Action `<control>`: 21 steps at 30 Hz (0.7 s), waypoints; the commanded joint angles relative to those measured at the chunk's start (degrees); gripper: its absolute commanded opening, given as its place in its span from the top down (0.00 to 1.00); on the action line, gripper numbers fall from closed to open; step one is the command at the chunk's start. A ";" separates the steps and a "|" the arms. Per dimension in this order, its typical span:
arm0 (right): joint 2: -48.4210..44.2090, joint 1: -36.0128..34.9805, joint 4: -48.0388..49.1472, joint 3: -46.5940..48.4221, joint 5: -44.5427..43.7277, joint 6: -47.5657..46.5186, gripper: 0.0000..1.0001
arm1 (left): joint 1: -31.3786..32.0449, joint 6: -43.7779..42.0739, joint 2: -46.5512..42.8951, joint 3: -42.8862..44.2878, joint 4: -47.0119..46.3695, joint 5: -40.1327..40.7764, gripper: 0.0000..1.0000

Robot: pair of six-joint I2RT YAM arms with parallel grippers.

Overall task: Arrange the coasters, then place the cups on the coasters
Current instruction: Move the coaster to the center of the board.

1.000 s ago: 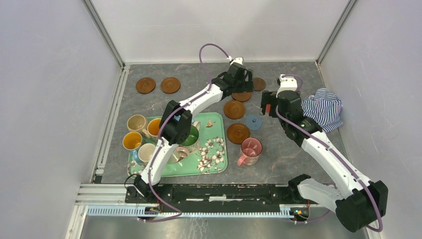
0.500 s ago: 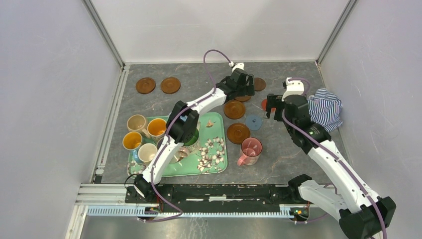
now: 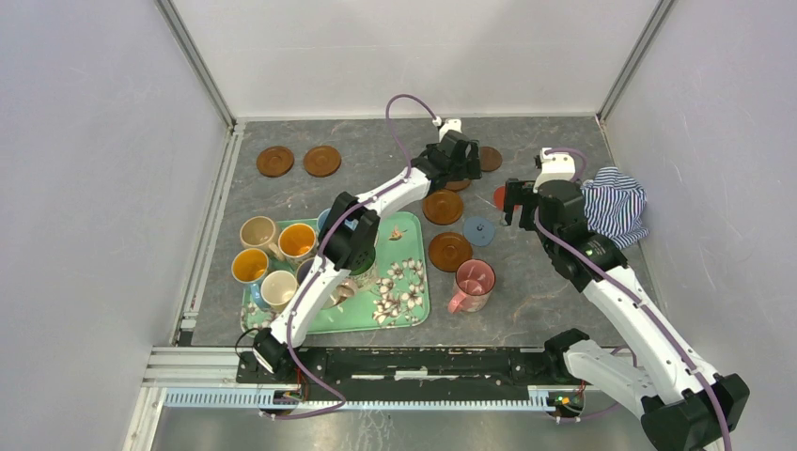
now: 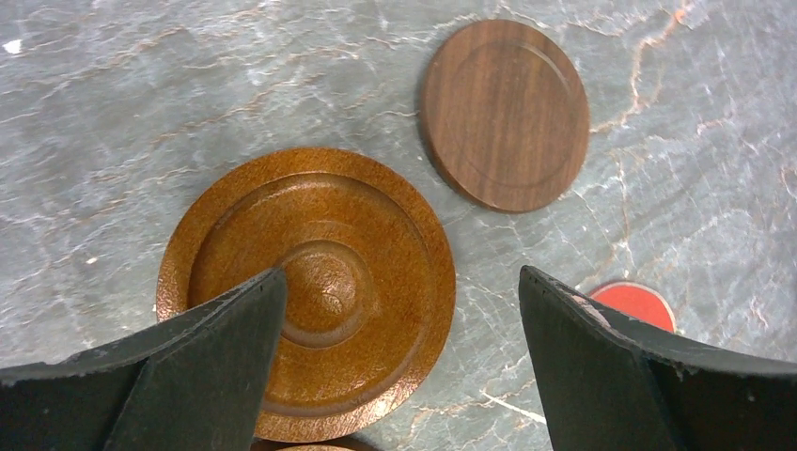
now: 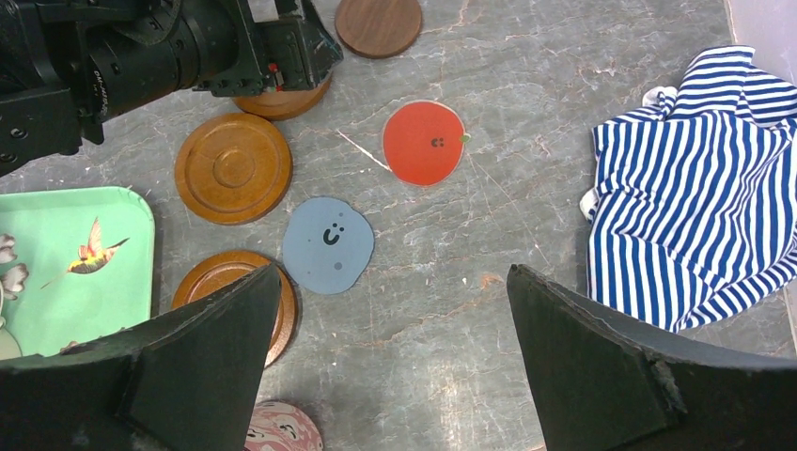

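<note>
Two orange-brown coasters [image 3: 274, 161] [image 3: 322, 161] lie at the back left, and two more [image 3: 443, 207] [image 3: 450, 252] in the middle. My left gripper [image 3: 459, 155] [image 4: 402, 272] hangs open over another orange coaster [image 4: 310, 291], beside a dark brown coaster [image 4: 505, 113]. My right gripper [image 3: 515, 202] [image 5: 395, 272] is open above bare table, near the red coaster [image 5: 424, 143] and the blue-grey coaster [image 5: 328, 244]. A pink cup [image 3: 473, 282] stands on the table. Several cups, among them tan [image 3: 258, 231], orange [image 3: 297, 241] and yellow [image 3: 250, 266], crowd the tray's left end.
The green floral tray [image 3: 409, 296] lies at the front left under my left arm. A blue-and-white striped cloth [image 3: 613, 205] is bunched at the right by the wall. Walls close in the table on three sides.
My right gripper has moved slightly to the right, uncovering more of the red coaster. My left gripper has come down over the orange coaster. Both stay open.
</note>
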State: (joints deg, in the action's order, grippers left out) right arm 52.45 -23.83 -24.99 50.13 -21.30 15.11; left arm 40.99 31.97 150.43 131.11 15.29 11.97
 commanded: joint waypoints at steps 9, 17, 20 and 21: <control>0.74 0.21 2.18 -0.87 -0.04 -0.27 0.02 | -5.87 3.97 -4.92 -6.14 4.44 6.11 0.00; 1.08 0.15 4.48 -2.66 1.74 0.53 0.02 | -10.43 3.47 -10.05 -13.66 4.21 4.87 0.00; 1.19 0.15 4.86 -2.88 2.07 0.61 0.02 | -11.71 3.12 -11.32 -15.38 3.76 4.10 0.00; 1.33 0.17 4.94 -2.94 2.13 0.60 0.02 | -12.09 2.75 -11.64 -15.90 3.52 3.97 0.00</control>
State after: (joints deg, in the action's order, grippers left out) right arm 53.58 -23.83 -22.98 47.68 -19.79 15.27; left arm 30.74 34.02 142.04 117.97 16.32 15.99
